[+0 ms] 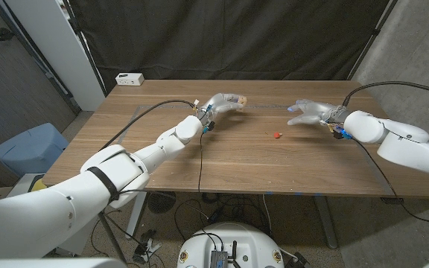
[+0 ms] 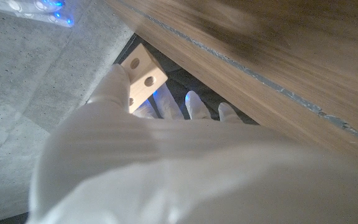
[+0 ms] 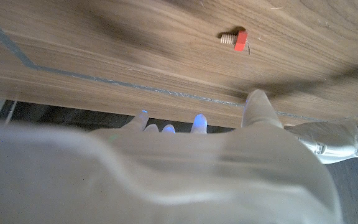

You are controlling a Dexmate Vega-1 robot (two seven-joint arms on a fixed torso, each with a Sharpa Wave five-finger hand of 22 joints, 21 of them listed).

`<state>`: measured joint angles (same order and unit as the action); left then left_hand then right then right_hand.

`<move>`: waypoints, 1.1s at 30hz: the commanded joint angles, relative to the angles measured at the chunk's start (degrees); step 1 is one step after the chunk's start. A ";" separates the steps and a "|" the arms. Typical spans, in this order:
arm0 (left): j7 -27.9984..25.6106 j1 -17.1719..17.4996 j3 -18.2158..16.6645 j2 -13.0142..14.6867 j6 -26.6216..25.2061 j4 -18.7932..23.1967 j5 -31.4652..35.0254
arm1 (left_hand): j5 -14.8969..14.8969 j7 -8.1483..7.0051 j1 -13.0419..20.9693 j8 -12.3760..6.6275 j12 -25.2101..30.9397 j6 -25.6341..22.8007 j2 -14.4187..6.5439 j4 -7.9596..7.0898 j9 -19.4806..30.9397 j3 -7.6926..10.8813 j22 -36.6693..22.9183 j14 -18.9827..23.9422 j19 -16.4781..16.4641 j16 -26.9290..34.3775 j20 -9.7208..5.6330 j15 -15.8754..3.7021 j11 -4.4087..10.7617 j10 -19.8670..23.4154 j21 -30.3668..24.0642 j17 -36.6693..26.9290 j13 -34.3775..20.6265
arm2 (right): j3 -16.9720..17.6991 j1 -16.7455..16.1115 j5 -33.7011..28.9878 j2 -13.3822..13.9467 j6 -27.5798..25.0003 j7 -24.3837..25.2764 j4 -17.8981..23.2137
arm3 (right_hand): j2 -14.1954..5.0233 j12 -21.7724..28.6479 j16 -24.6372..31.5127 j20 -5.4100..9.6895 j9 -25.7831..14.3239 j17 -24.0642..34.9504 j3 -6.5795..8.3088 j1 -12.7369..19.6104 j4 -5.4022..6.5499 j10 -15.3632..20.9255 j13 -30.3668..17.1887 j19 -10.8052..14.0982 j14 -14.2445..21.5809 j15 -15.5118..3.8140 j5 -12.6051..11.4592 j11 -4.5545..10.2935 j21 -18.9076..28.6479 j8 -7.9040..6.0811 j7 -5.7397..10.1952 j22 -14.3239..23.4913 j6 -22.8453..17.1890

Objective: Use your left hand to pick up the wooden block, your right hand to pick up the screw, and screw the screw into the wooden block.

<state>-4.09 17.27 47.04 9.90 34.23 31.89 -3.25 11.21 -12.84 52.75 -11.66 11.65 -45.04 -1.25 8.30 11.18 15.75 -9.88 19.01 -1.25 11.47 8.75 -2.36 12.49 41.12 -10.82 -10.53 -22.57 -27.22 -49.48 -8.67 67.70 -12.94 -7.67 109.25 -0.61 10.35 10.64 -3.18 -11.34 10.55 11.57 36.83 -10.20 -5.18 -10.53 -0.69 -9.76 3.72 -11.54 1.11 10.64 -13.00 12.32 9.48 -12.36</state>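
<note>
My left hand [image 1: 222, 103] is raised over the far middle of the wooden table [image 1: 222, 160] and holds the pale wooden block [image 1: 240, 99] at its fingertips. In the left wrist view the wooden block [image 2: 140, 76] shows two round holes, pinched by my left hand [image 2: 148, 162]. The screw [image 1: 276, 135], with a red head, lies on the table between both hands. In the right wrist view the screw [image 3: 236, 40] shows a red head and a pale threaded shaft. My right hand [image 1: 309, 113] hovers to the right of it, fingers spread, holding nothing.
A white box [image 1: 129, 78] sits at the table's far left corner. A strip of tape [image 1: 267, 109] runs along the far part of the table. A cable [image 1: 199, 160] drapes across the table from my left wrist. A blue bin [image 1: 28, 147] stands on the floor at left.
</note>
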 commanded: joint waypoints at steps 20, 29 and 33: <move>1.16 3.08 -0.59 2.75 -5.02 8.54 0.01 | 0.29 0.08 0.03 -0.19 0.07 0.13 -0.95 -0.33 0.22 0.22 -0.21 0.32 -0.28 0.21 -0.43 -5.05 -0.08 -0.30 -0.28 -0.09 0.14 | -3.58 6.91 -17.66 -2.70 18.55 -4.11 -7.36 | 0.74 0.55 1.21 0.25 -0.54 0.26 1.25 3.65 0.04 -0.22 -0.42 3.10 1.54 -1.22 0.50 0.69 0.86 0.03 0.33 0.16 0.86; 1.15 3.93 -1.02 3.44 -5.98 10.57 0.10 | 0.29 0.08 -0.07 -0.24 0.07 -0.04 -1.02 -0.36 0.22 0.21 -0.21 0.31 -0.27 0.20 -0.41 -5.18 -0.08 -0.32 -0.28 -0.09 0.22 | -3.72 8.72 -19.59 -3.23 24.27 -5.73 -10.15 | 0.96 0.57 1.30 0.36 -0.64 0.26 1.58 4.65 0.02 -0.33 -0.45 3.81 2.07 -1.69 0.45 1.19 0.95 -0.13 0.34 0.17 0.63; 1.06 3.89 -1.17 3.06 -5.05 9.59 -0.03 | 0.30 0.08 -0.14 -0.28 0.06 -0.16 -1.09 -0.39 0.23 0.20 -0.21 0.26 -0.25 0.17 -0.33 -5.12 -0.09 -0.36 -0.28 -0.09 0.27 | -4.04 9.94 -20.10 -3.95 26.12 -7.14 -11.35 | 1.26 0.32 1.24 0.34 -0.68 0.27 1.67 5.13 0.02 -1.11 -0.47 3.90 2.08 -1.77 0.43 1.46 0.87 -0.09 0.33 0.18 0.84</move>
<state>-3.00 20.39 46.40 12.67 29.08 40.45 -3.34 11.21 -12.83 52.75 -11.68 11.66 -45.01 -1.84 8.19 11.35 15.87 -10.01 19.02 -1.54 11.47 8.48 -2.36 12.18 40.80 -10.82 -10.52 -22.32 -30.70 -42.04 -25.73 64.91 6.23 -12.15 101.01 0.52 10.61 11.52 -2.76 -11.87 10.54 12.92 41.13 -10.13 -5.54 -10.80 2.58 -7.87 1.85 -11.14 2.37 11.08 -13.00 12.60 9.47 -11.65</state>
